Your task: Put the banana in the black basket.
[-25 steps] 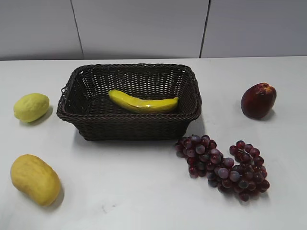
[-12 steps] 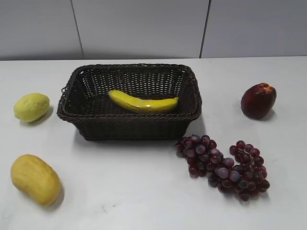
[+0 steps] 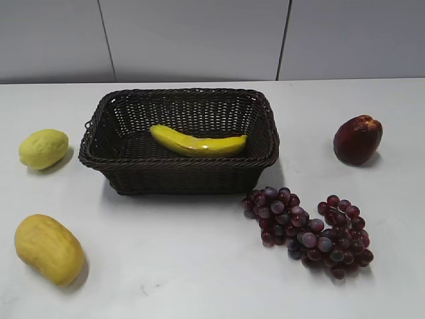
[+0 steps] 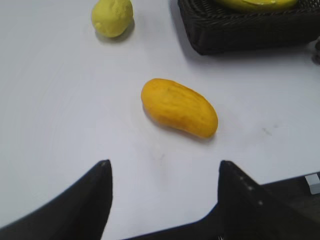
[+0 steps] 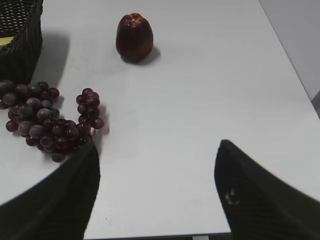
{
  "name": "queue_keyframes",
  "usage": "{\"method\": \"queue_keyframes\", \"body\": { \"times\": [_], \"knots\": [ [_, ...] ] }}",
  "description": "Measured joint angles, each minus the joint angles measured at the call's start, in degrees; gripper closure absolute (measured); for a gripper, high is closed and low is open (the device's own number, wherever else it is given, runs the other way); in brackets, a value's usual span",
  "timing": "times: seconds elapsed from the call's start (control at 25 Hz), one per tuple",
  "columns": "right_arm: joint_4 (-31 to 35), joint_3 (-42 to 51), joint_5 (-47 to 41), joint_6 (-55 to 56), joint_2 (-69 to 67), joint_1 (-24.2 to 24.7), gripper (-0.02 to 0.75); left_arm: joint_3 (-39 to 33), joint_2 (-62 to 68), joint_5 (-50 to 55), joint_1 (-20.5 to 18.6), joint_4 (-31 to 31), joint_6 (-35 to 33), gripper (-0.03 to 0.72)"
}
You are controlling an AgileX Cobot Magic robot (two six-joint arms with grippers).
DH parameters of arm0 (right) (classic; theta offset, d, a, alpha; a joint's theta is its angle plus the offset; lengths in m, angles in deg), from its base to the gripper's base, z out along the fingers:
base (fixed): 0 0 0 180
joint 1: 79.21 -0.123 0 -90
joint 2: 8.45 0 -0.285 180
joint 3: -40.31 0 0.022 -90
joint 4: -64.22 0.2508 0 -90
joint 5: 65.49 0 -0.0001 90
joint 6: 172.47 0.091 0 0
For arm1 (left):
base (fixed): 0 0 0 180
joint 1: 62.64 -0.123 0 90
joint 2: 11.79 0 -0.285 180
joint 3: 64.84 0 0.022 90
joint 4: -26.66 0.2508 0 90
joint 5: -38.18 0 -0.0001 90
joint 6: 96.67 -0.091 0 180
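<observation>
The banana [image 3: 197, 142], long, curved and bright yellow, lies inside the black basket [image 3: 177, 174] at the middle back of the table. A strip of it shows in the left wrist view [image 4: 255, 4] inside the basket's corner [image 4: 240, 32]. The basket's edge also shows in the right wrist view [image 5: 20, 35]. No gripper shows in the exterior view. My left gripper [image 4: 164, 165] is open and empty, above the near left table. My right gripper [image 5: 157, 150] is open and empty, above the near right table.
A yellow-orange oval fruit [image 3: 48, 248] [image 4: 179, 107] lies front left. A pale-yellow lemon-like fruit [image 3: 43, 148] [image 4: 112, 17] lies left of the basket. Purple grapes [image 3: 309, 232] [image 5: 47, 122] lie front right. A dark red fruit [image 3: 357, 139] [image 5: 134, 37] stands at the right.
</observation>
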Motion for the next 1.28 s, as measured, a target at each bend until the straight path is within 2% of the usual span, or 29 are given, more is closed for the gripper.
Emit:
{"method": "queue_keyframes", "body": {
  "times": [0.28,0.68,0.84,1.08,1.28],
  "knots": [
    [0.0,0.0,0.0,-0.05,0.0,0.0,0.166,-1.6,0.0,-3.59,0.0,-0.33,-0.86,0.078],
    [0.0,0.0,0.0,-0.05,0.0,0.0,0.166,-1.6,0.0,-3.76,-1.0,-0.33,-0.91,0.184],
    [0.0,0.0,0.0,-0.05,0.0,0.0,0.166,-1.6,-1.21,-3.82,-5.09,-0.33,-1.01,0.204],
    [0.0,0.0,0.0,-0.05,0.0,0.0,0.166,-1.6,-6.84,-3.89,-14.68,-0.33,-1.01,0.217],
    [0.05,0.0,0.0,-0.05,0.0,0.0,0.166,-1.6,-10.24,-3.94,-20.89,-0.33,-1.01,0.218]
  ]
}}
